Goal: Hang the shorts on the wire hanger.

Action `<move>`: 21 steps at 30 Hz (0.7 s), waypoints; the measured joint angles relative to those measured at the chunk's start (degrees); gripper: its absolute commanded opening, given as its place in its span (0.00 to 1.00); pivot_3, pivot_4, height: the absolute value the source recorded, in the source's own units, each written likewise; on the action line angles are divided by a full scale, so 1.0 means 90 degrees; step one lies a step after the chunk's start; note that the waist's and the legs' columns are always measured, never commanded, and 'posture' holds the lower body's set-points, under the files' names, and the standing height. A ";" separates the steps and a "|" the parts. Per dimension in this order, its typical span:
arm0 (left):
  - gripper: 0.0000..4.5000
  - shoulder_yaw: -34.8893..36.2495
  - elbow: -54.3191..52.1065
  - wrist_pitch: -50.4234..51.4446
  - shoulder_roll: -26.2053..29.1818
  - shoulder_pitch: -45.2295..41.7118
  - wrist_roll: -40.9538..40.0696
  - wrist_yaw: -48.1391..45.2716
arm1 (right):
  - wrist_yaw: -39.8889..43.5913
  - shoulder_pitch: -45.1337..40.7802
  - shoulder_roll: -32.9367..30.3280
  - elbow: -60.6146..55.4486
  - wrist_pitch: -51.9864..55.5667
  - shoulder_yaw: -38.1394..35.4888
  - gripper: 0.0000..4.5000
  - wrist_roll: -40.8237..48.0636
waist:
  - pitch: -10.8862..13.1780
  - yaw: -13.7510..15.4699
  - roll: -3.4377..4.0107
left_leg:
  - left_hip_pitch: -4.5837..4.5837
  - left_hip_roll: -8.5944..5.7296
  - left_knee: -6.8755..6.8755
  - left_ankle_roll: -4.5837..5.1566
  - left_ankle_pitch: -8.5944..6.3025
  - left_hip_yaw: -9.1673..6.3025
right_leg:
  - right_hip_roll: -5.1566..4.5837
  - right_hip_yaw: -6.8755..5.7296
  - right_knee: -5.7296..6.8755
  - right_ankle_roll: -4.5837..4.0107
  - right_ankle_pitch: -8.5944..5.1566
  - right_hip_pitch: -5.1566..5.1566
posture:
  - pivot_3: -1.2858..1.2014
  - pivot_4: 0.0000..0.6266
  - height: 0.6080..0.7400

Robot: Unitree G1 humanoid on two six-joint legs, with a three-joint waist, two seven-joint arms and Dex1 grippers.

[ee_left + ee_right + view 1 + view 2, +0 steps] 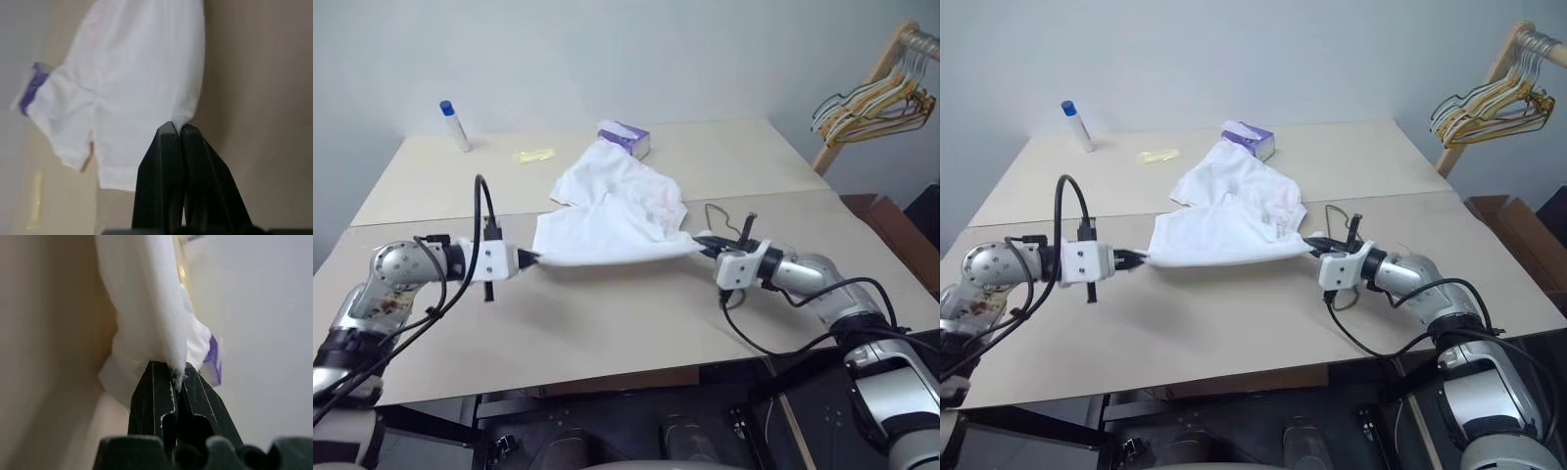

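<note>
Spreading across the middle of the pale counter (607, 333), the shorts (607, 220) are the biggest thing in play: their near edge is pulled taut between the two hands, while the rest trails back on the surface toward a small purple tissue box (628, 137). The cloth looks thin, light and limp, so I judge it will sag and bunch wherever it is not held; gripping at the two outer corners of the edge, as now, seems the sensible hold for keeping it spread.

Off at the far right a bunch of pale hangers (871, 103) dangles from a wooden rack. The left hand (530, 258) has its fingers pressed together on one corner of the fabric, and the right hand (703, 242) pinches the opposite corner. Just behind the right hand lies the wire hanger (720, 217), thin and stiff, flat on the counter beside the shorts. A small white bottle with a blue cap (454, 125) stands at the far left.
</note>
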 measured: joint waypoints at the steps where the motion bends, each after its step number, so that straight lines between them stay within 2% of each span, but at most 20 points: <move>1: 0.00 0.0016 -0.0385 0.0123 0.0238 0.0329 -0.0197 -0.0280 | -0.0003 0.0144 -0.0099 -0.0163 -0.0096 0.0053 0.01 -0.0121 | 0.0000 0.0021 0.0000 | 0.0008 0.0003 0.0000 0.0000 -0.0009 0.0003 | -0.0001 0.0001 -0.0001 0.0000 -0.0002 0.0008 | 0.54 0.01 1.00; 8: 0.00 0.0509 -0.2402 0.0871 0.1023 0.2165 -0.1293 -0.1126 | 0.0185 0.1157 -0.0642 -0.1250 -0.0278 0.0116 0.01 -0.0320 | 0.0006 0.0223 0.0006 | 0.0054 0.0015 -0.0002 0.0013 -0.0018 0.0030 | 0.0007 0.0018 -0.0043 -0.0011 -0.0015 0.0042 | 0.54 0.05 1.00; 11: 0.00 0.0792 -0.2850 0.1049 0.1117 0.2737 -0.1430 -0.1200 | 0.0474 0.1817 -0.0924 -0.1956 -0.0130 0.0095 0.01 0.0043 | 0.0012 0.0315 0.0008 | 0.0104 0.0029 -0.0007 0.0024 -0.0032 0.0037 | 0.0013 0.0016 -0.0060 -0.0022 -0.0024 0.0102 | 0.54 0.05 1.00; 16: 0.00 0.1255 -0.3327 0.1205 0.1127 0.3751 -0.1592 -0.1326 | 0.0906 0.2696 -0.1250 -0.3047 0.0362 0.0029 0.01 0.0537 | 0.0020 0.0350 0.0009 | 0.0139 0.0037 -0.0011 0.0023 -0.0039 0.0058 | 0.0013 0.0023 -0.0058 -0.0039 -0.0040 0.0124 | 0.53 0.07 1.00; 17: 0.00 0.1289 -0.3341 0.1122 0.1056 0.3963 -0.1570 -0.1331 | 0.0980 0.2876 -0.1310 -0.3251 0.0450 -0.0003 0.06 0.0634 | 0.0021 0.0352 0.0010 | 0.0146 0.0041 -0.0013 0.0021 -0.0043 0.0063 | 0.0015 0.0025 -0.0056 -0.0047 -0.0049 0.0125 | 0.53 0.07 1.00; 21: 0.21 0.1292 -0.2958 0.0942 0.0832 0.4088 -0.1335 -0.1346 | 0.1339 0.3275 -0.1498 -0.3667 0.0945 -0.0069 0.32 0.1019 | 0.0024 0.0402 0.0008 | 0.0156 0.0049 -0.0010 0.0020 -0.0044 0.0071 | 0.0028 0.0025 -0.0051 -0.0061 -0.0059 0.0130 | 0.54 0.07 1.00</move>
